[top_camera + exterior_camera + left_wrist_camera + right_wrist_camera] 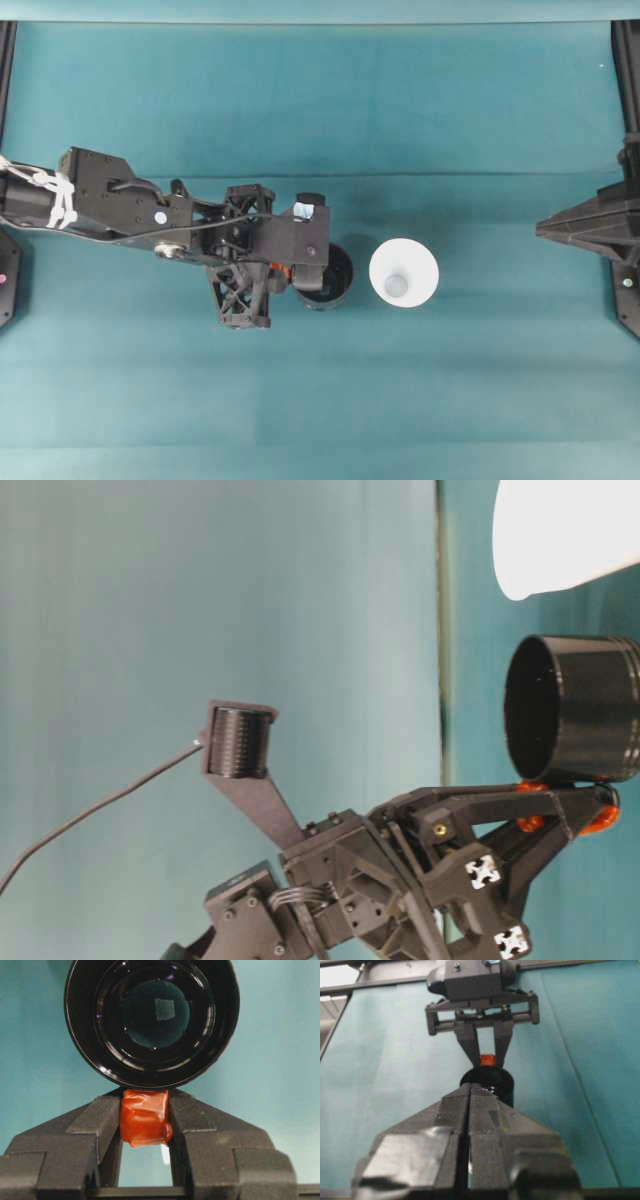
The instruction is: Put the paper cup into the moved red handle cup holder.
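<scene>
Jaws of my left gripper (145, 1125) pinch the orange-red handle tab (145, 1117) of the red handle cup holder (328, 277), one finger on each side of it. Jaws of my right gripper (468, 1110) are pressed together with nothing between them, parked at the right edge of the surface (320, 100).

The holder stands upright near the middle of the green surface, mouth up. The paper cup (403, 273) stands just to its right, apart from it, rim up.

As I judge it, the step in hand is settling the holder where it belongs. I want to keep the pinch square on the tab so the holder stays level, set its base flat, and only then spread the jaws and back straight away to the left, so the tab is not dragged. The cup is close, so I must not nudge the holder further right.

My left wrist view looks down the holder's bore to a pale square at the bottom, and shows the grip exactly. Overhead, the arm hides the tab, but I get the gap between holder and cup. From the right wrist I see the holder head-on beyond my closed fingers.
</scene>
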Available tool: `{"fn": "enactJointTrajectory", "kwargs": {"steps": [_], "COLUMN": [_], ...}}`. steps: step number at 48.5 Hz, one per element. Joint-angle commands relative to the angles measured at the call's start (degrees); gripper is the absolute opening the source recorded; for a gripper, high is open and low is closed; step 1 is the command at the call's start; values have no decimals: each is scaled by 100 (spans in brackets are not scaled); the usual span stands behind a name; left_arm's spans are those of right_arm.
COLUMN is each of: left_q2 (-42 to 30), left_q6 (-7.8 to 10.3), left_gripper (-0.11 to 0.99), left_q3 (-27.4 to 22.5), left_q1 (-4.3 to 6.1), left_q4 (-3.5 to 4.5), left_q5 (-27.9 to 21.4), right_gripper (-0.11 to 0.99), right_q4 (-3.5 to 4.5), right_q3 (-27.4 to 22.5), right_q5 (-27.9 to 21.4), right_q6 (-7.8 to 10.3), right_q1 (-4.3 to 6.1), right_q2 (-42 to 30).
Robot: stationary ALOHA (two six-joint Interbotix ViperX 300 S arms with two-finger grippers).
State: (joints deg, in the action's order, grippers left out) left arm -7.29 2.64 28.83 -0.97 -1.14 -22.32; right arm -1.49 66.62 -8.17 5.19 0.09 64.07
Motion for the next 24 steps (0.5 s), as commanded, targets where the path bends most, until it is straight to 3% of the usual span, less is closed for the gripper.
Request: {"fn": "enactJointTrajectory", "kwargs": {"steps": [1,24], "left_q2": [26,-9], "left_q6": [9,0], "left_gripper": [27,27], "left_q3": [-26,88], "left_q1": [18,9], "left_q4": [-18,-9], "left_q5": [44,53], "right_gripper": [-11,-11], "right_q4": [0,0], "right_q3": [-97,-88], "right_q5": [26,26], "right_q6": [44,44], "right_q1": [18,18], "right_q2": [-44,-44]}}
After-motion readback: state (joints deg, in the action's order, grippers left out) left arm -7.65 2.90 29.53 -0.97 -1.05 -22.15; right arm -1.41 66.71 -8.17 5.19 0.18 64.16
